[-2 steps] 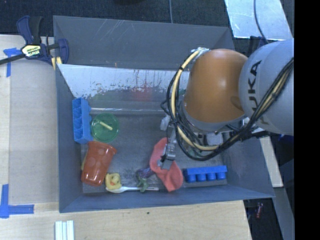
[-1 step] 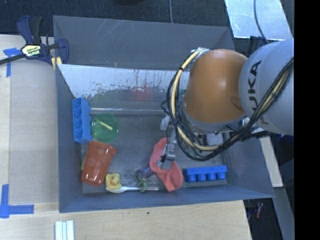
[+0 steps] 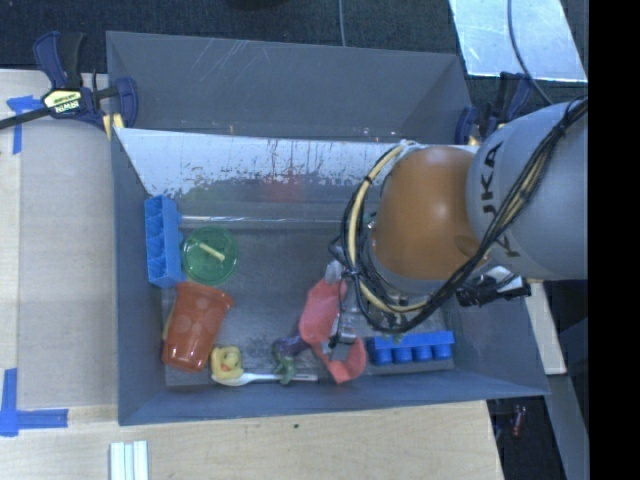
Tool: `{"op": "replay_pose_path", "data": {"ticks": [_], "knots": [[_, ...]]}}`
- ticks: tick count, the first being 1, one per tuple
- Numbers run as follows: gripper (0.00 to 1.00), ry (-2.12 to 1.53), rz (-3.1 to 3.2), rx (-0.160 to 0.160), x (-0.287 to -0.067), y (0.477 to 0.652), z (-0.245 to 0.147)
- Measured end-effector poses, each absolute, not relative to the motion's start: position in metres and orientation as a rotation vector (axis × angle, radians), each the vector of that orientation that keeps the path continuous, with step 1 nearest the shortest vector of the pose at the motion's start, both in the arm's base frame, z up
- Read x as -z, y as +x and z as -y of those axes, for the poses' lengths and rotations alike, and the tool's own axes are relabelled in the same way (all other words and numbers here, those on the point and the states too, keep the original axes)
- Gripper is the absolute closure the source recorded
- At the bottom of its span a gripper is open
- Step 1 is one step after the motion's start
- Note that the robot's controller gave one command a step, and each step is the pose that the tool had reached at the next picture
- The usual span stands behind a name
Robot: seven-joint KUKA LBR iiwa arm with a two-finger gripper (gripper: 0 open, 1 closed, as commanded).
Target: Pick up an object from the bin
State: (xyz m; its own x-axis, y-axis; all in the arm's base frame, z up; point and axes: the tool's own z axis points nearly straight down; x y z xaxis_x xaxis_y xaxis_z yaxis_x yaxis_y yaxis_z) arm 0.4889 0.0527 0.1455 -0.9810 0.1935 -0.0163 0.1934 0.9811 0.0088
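The blue tray [image 3: 162,240] is standing well to the left of the red thing [image 3: 320,315], along the left wall of the bin [image 3: 135,368]. The green lid [image 3: 208,256] is lying left of the red thing and a little further back. The orange cup [image 3: 195,325] is lying on its side, also left of the red thing and about level with it. A yellow piece [image 3: 227,365] and a small dark toy [image 3: 287,358] are lying left of the red thing, nearer the front wall, and the toy is just beside it.

The red thing itself is lying between this toy and the blue block [image 3: 410,349]. It is looking soft, and its long axis is running from back to front. The gripper [image 3: 347,330] is hanging low at the right edge of the red thing, touching it or nearly so. In my judgement, the thing to pick is therefore lying directly left of the gripper.

A second red part is showing below the gripper, and I cannot tell whether it belongs to the same thing. The robot's orange cover and cables are hiding the gripper from above, so I cannot tell how far it is open or whether it is holding anything. The blue block is lying right of the red thing, partly under the arm.
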Motion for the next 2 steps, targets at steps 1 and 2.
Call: {"op": "replay_pose_path", "data": {"ticks": [1, 2], "knots": [[0.00, 0.370, -3.098, -0.016, -0.130, 0.493, -0.020], [0.00, 0.201, -3.118, -0.012, -0.080, 0.526, -0.017]]}}
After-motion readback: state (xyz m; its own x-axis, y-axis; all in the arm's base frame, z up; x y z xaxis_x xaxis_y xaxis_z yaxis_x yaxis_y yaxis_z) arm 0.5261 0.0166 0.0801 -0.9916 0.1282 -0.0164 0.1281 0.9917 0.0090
